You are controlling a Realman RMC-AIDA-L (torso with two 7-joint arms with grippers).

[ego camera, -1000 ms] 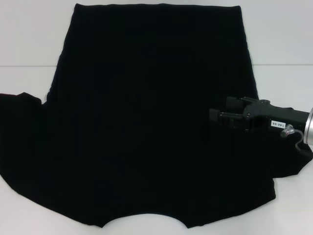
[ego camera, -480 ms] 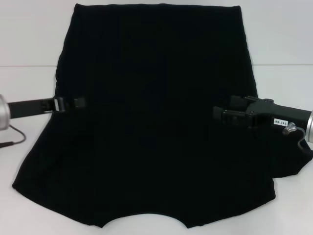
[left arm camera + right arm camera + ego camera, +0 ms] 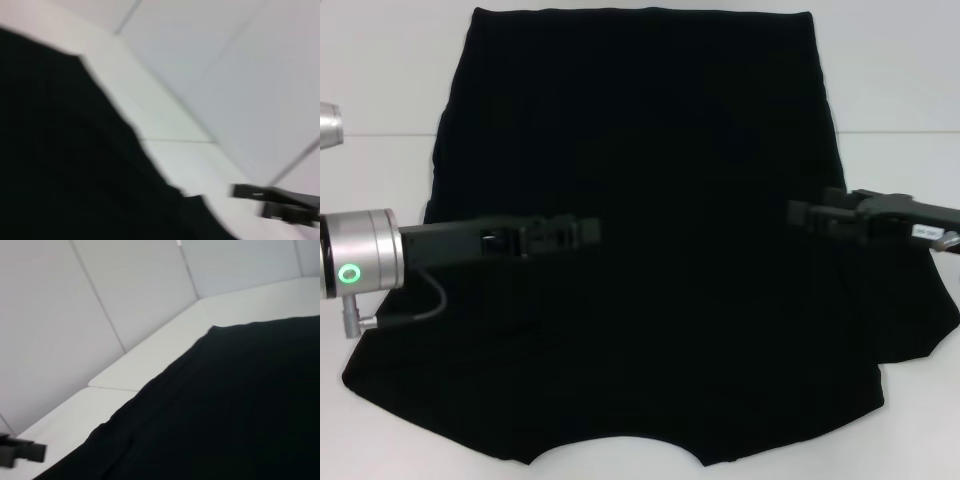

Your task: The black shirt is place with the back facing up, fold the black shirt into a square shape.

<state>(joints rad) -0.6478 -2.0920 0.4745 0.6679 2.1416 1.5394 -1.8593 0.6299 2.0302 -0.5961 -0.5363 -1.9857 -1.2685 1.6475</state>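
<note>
A white table (image 3: 380,80) is almost covered by the black shirt (image 3: 640,150), which is spread flat with plain fabric up, no lettering seen, its hem at the far edge and its neckline notch nearest the robot. The left gripper (image 3: 588,231) is reached in over the shirt's left half, its arm lying across the sleeve area. The right gripper (image 3: 798,212) is held over the right side, nearer the edge. Both grippers' fingers are open, not clamped on cloth, though hard to see, black being lost against black. A lopsided fold is not judged likely from this, since both grippers are above the shirt and moving no cloth; dragged cloth could bunch into wrinkles.
</note>
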